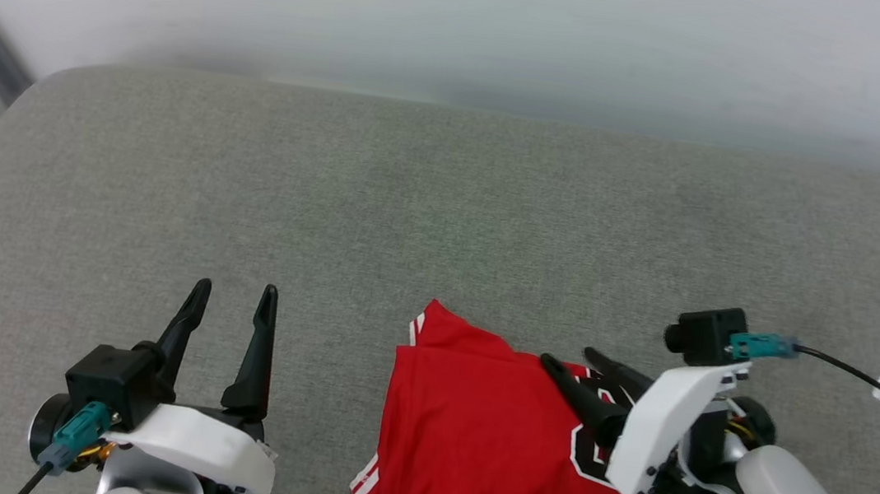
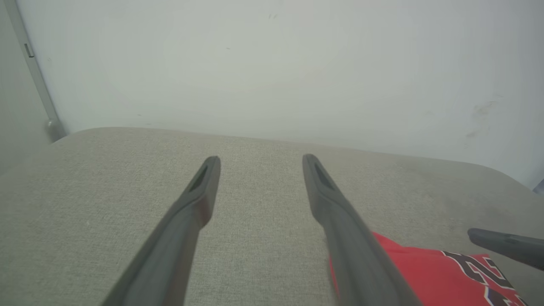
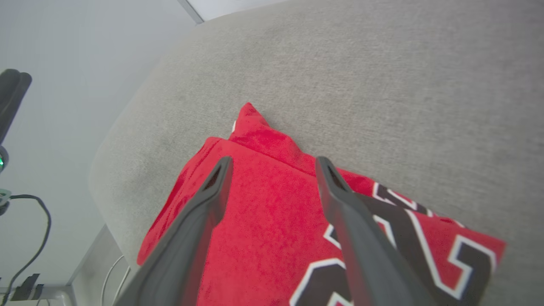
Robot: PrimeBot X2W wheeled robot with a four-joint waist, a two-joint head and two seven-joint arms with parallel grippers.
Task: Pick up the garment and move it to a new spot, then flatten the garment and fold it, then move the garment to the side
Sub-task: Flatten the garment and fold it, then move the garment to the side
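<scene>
Grey padded surface [image 1: 411,211] is meeting a pale wall [image 1: 466,18]. Folded red garment [image 1: 468,441], black-and-white lettering showing, is lying at the surface's near edge. Right gripper [image 1: 568,356] is hovering above it, spread, empty; left gripper [image 1: 236,287] is standing wide, empty.

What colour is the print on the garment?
Black, outlined white, on the red garment; best: right wrist view.

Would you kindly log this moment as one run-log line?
garment: red shirt, folded, on grey fabric surface | left gripper: open, empty, beside garment | right gripper: open, empty, over garment
</scene>
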